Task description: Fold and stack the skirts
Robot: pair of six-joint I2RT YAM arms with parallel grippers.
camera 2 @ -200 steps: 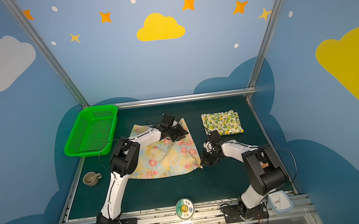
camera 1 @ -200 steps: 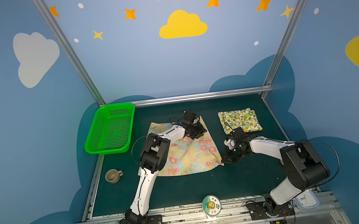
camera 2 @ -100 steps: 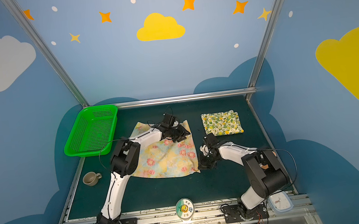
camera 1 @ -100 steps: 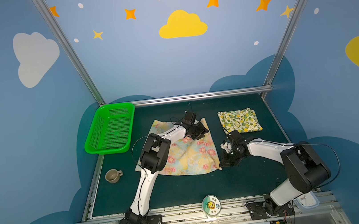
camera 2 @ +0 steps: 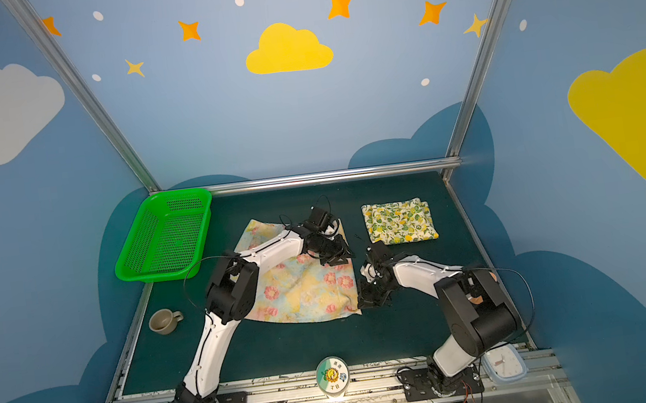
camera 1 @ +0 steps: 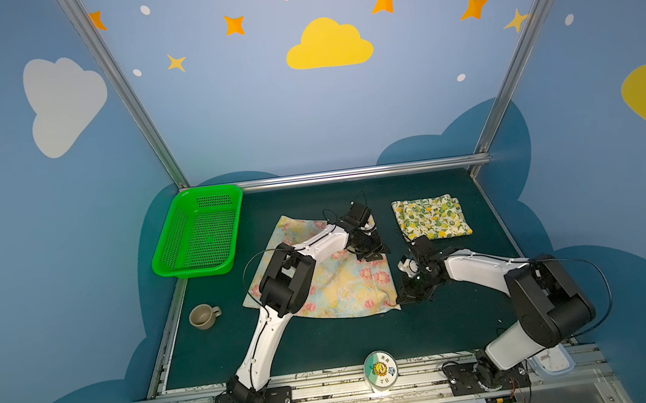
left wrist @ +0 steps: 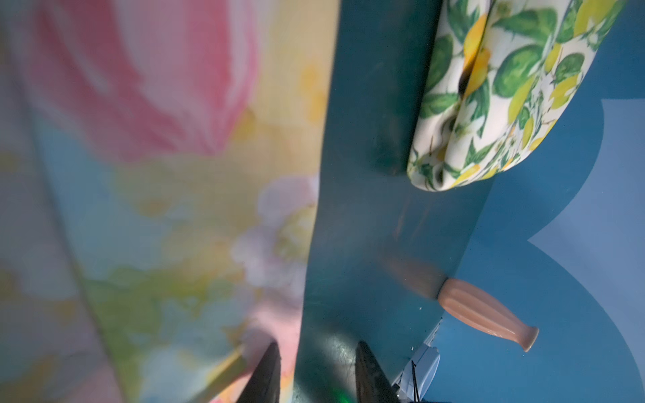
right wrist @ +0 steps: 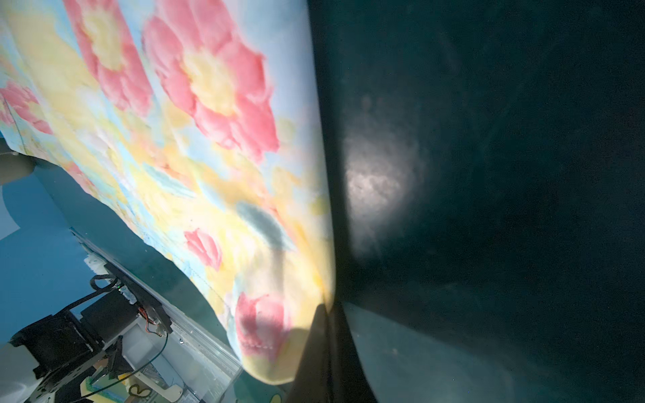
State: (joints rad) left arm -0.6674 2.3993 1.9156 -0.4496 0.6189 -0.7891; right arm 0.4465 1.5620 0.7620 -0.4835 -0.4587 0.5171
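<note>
Green surface (camera 1: 330, 344) within blue starred walls. Floral skirt (camera 1: 348, 287) lies spread at centre; lemon skirt (camera 1: 432, 218), folded, lies apart at far right. Right tool (right wrist: 326, 307), tips pressed together, pinches the floral skirt's near right corner, forearm low. Left tool (left wrist: 314, 345), tips spread, straddles the right edge farther back, arm outstretched. Advice: pinch that edge too, then carry both points leftward together, level.
</note>
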